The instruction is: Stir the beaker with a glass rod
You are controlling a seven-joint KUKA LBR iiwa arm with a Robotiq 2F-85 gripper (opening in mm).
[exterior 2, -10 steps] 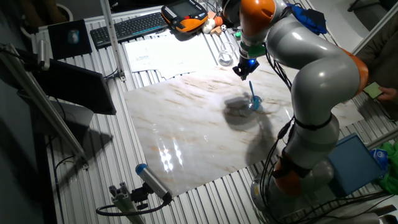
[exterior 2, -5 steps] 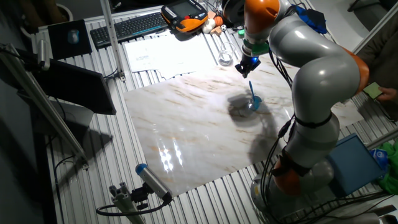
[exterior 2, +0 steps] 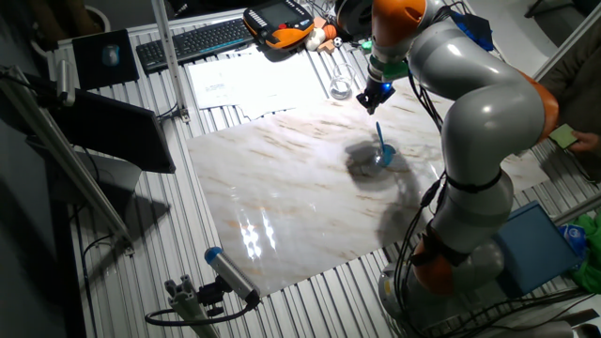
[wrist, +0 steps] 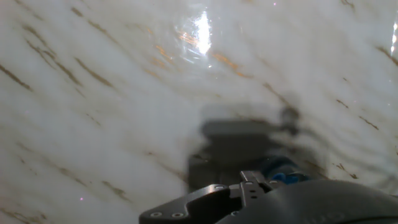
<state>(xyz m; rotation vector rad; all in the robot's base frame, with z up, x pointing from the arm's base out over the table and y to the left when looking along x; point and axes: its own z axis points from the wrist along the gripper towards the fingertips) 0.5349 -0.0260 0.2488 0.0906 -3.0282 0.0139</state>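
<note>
End effector (exterior 2: pixel 376 94) above beaker (exterior 2: pixel 385 154), finger state unclear; glass rod (exterior 2: pixel 380 136) leaning inside beaker.

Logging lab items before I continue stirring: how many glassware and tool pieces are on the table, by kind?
Small blue-tinted clear glass beaker: 1
Thin light-blue glass rod: 1
Clear round-bottomed long-necked flask: 1
Total: 3
</note>
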